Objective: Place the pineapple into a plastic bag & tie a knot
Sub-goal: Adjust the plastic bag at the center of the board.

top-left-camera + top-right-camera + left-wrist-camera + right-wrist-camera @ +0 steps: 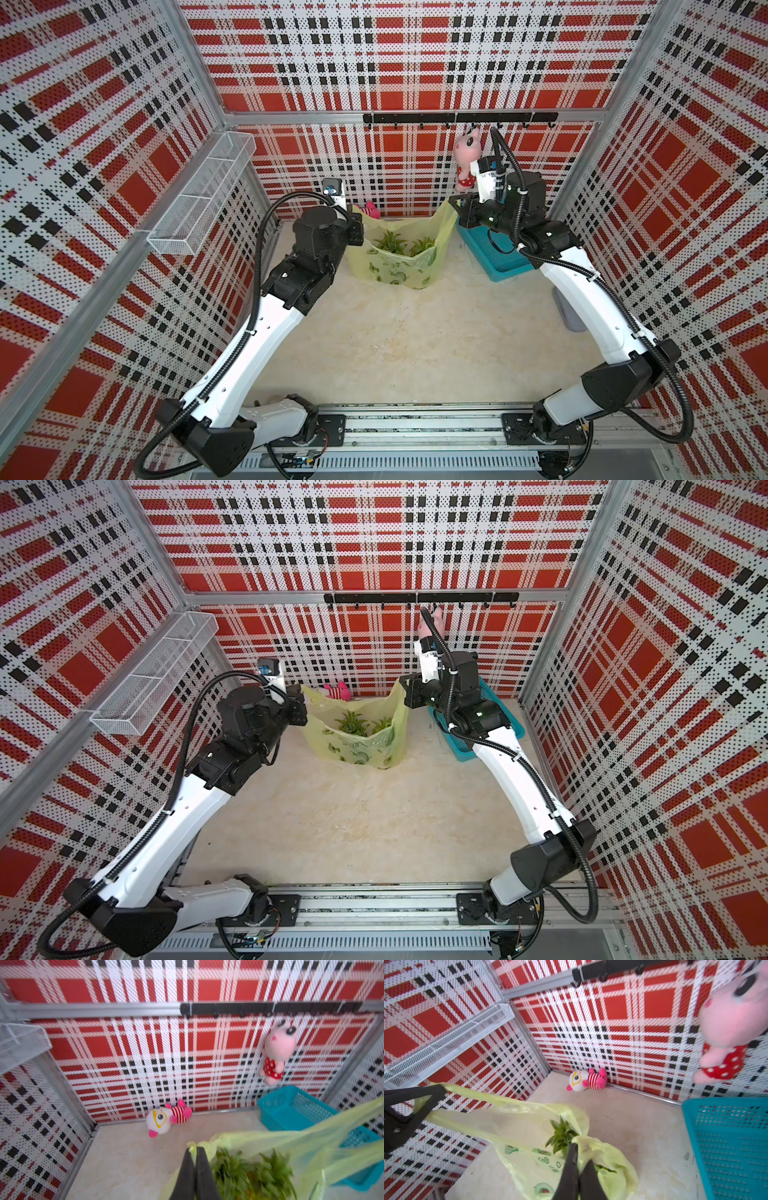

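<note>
The bag (399,262) stands open at the far side of the table (395,340), pineapples (392,243) inside. The left gripper (193,1149) and right gripper (579,1153) each clamp 1 of its handles (483,1094), spread apart. Knotting seems next: the handles need crossing.

Left tool (194,1150), right tool (581,1154) — both clamped.

A yellow-green bag (399,270) with two pineapples (392,243) inside

The thin bag stands on the worktop near the back edge, about the middle. It has dark green round spots. Its mouth is wide open, and its two handles (477,1093) are pulled up and apart, not tied. Only the pineapples' spiky green leaves show inside.
</note>
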{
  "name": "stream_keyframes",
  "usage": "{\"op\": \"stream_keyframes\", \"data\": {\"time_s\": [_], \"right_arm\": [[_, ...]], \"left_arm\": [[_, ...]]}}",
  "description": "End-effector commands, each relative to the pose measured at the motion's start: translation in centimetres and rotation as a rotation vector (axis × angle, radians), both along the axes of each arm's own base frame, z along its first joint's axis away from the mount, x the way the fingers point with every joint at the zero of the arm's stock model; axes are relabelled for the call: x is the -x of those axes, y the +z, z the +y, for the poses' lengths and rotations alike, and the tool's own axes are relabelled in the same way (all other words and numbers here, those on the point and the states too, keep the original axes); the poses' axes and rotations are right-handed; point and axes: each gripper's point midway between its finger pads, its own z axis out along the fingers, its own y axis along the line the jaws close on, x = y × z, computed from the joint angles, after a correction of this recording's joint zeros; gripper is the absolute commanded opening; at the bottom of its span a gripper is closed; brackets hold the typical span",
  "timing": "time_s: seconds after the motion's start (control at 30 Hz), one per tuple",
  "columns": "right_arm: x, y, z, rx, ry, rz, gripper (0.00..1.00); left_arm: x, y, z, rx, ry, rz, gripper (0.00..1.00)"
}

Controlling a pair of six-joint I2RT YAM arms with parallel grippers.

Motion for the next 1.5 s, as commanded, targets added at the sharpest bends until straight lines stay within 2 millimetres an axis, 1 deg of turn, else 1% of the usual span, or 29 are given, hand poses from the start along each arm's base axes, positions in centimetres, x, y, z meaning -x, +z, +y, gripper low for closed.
{"op": "stream_keyframes", "data": {"time_s": [0.0,0.07,0.1,0.27,0.33,0.43,0.53,0.6,0.67,0.7,0.73,0.77,0.83,0.93,1.0,1.07,1.1,1.17,1.27,1.33,1.47], "right_arm": [[1.4,7.3,-2.9,-0.059,-0.119,-0.190,0.00],[1.1,8.1,-3.1,-0.068,-0.125,-0.204,0.00],[0.8,8.3,-3.1,-0.070,-0.125,-0.208,0.00],[-1.7,9.1,-2.9,-0.084,-0.116,-0.207,0.00],[-2.6,9.5,-2.6,-0.086,-0.103,-0.209,0.00],[-2.7,10.6,-1.9,-0.090,-0.070,-0.229,0.00],[-2.0,11.2,-1.2,-0.094,-0.014,-0.237,0.00],[-1.4,10.6,-0.8,-0.085,0.024,-0.226,0.00],[-1.0,9.1,-0.4,-0.069,0.053,-0.199,0.00],[-0.8,7.9,-0.2,-0.058,0.070,-0.176,0.00],[-0.6,6.8,-0.1,-0.050,0.085,-0.155,0.00],[-0.4,6.0,0.1,-0.047,0.097,-0.141,0.00],[0.0,3.7,0.4,-0.035,0.124,-0.091,0.00],[0.5,0.5,0.9,-0.020,0.163,-0.019,0.00],[0.5,-1.0,0.9,-0.011,0.166,0.015,0.00],[0.4,-1.4,1.1,-0.006,0.174,0.032,0.00],[0.3,-1.3,1.3,-0.007,0.183,0.032,0.00],[0.2,-1.1,1.5,-0.014,0.194,0.033,0.00],[0.2,-0.9,1.4,-0.014,0.187,0.032,0.00],[0.1,-0.4,0.7,-0.002,0.147,0.021,0.00],[0.7,1.2,-1.1,0.033,0.065,-0.020,0.00]], "left_arm": [[2.8,9.9,2.7,0.205,0.055,-0.309,0.00],[2.7,10.6,2.4,0.238,0.036,-0.335,0.00],[2.4,10.7,2.3,0.242,0.032,-0.335,0.00],[-0.3,9.4,2.1,0.276,0.062,-0.302,0.00],[-0.9,9.3,2.1,0.299,0.066,-0.303,0.00],[-1.1,9.5,2.0,0.316,0.061,-0.310,0.00],[-0.4,9.5,1.9,0.332,0.035,-0.310,0.00],[0.3,8.9,1.7,0.347,0.013,-0.302,0.00],[1.1,7.6,1.3,0.363,-0.012,-0.281,0.00],[1.5,6.7,1.0,0.373,-0.026,-0.263,0.00],[1.9,5.5,0.7,0.380,-0.032,-0.241,0.00],[2.4,4.6,0.5,0.395,-0.034,-0.222,0.00],[3.3,2.0,-0.1,0.412,-0.043,-0.169,0.00],[4.6,-1.4,-0.9,0.492,-0.052,-0.097,0.00],[5.0,-3.3,-1.6,0.519,-0.064,-0.057,0.00],[5.0,-4.3,-1.9,0.516,-0.060,-0.026,0.00],[4.9,-4.8,-1.7,0.508,-0.043,-0.011,0.00],[4.5,-5.1,-1.5,0.490,-0.018,-0.005,0.00],[3.9,-4.8,-1.0,0.487,-0.006,-0.010,0.00],[3.6,-4.4,-1.1,0.485,-0.021,-0.017,0.00],[3.3,-3.6,-1.7,0.464,-0.050,-0.023,0.00]]}}
